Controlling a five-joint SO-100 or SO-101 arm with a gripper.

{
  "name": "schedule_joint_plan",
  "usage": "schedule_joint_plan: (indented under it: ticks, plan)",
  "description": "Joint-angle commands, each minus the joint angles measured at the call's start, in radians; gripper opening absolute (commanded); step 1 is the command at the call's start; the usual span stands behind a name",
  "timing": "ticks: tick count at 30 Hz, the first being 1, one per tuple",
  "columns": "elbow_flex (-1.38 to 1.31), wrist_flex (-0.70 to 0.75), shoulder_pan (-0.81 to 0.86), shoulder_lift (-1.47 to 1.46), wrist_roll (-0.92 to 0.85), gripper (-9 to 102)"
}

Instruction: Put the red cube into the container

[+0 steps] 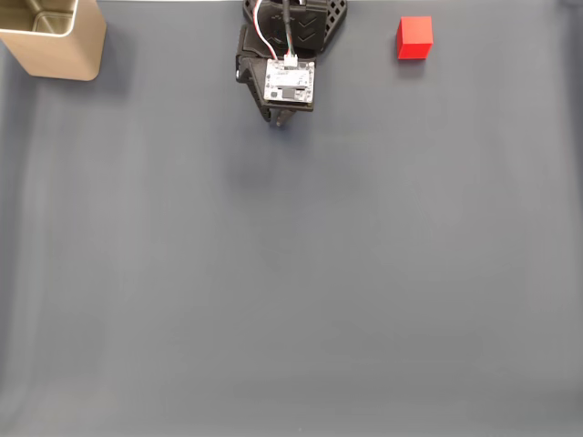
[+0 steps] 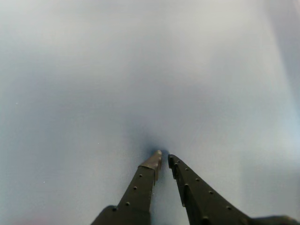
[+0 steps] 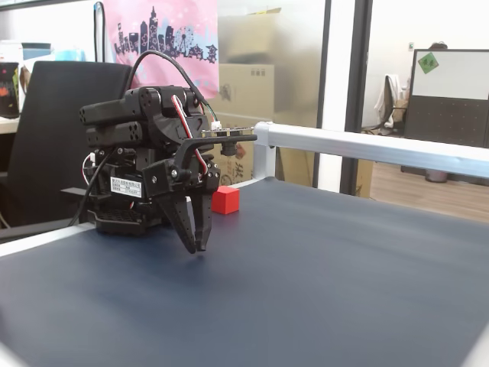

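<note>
Cube: one red cube (image 1: 414, 38), smooth plain faces, is being seen at the top right of a fixed view, well apart from the container
Container: one tan metal box (image 1: 53, 38), rounded corners, shiny inside, top left
Gripper: black fingers (image 2: 162, 158) are being held nearly closed, nothing gripped, tips close above the mat
Mat: smooth dark blue-grey sheet (image 1: 291, 291)

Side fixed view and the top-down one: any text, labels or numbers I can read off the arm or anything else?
White label on the arm's side: printed lines, too small to read.
White circuit board on the arm: markings too small to read.
Green sticker on the whiteboard: a dark mark, unreadable.
Pink skyline poster: no legible words.
Red cube and container: no text.
</note>
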Motion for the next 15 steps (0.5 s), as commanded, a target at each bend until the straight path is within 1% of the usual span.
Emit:
schedule_joint_plan:
  ticks: [1,9,15]
  plan:
    - [0.011,0.008,-0.008,0.041,0.005,1]
    - [0.011,0.008,-0.021,0.041,0.003,3]
    - [0.011,0.008,-0.021,0.041,-0.028,0]
